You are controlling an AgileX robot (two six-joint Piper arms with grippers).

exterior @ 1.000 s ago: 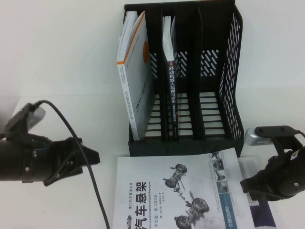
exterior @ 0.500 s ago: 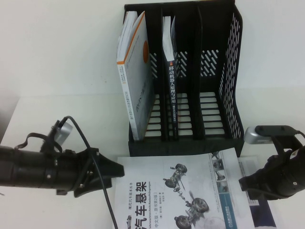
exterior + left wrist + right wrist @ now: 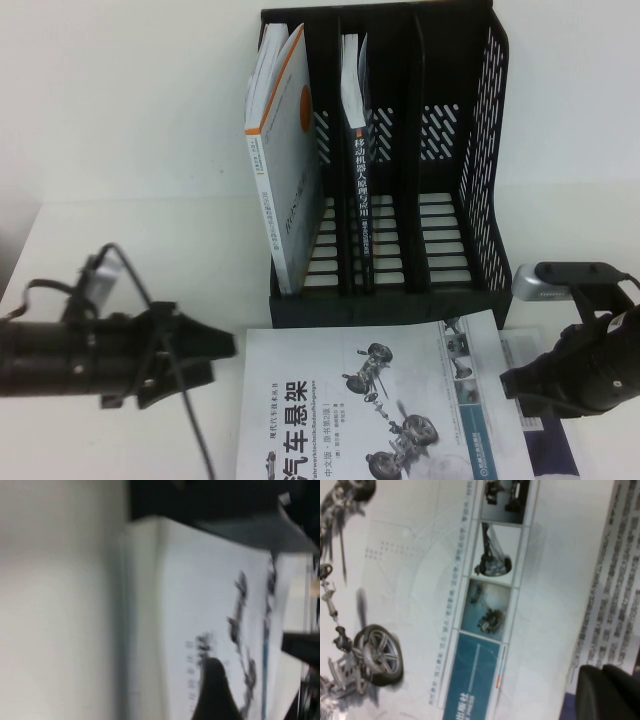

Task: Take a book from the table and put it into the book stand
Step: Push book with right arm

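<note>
I see the book lying flat on the table just in front of the book stand, my left pincer spread beside its left edge, my right pincer, closed, over its right side.

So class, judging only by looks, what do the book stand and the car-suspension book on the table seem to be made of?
Book stand: probably moulded black plastic, from its perforated walls and slatted base. Book: paper with a smooth, likely glossy printed white cover.
</note>
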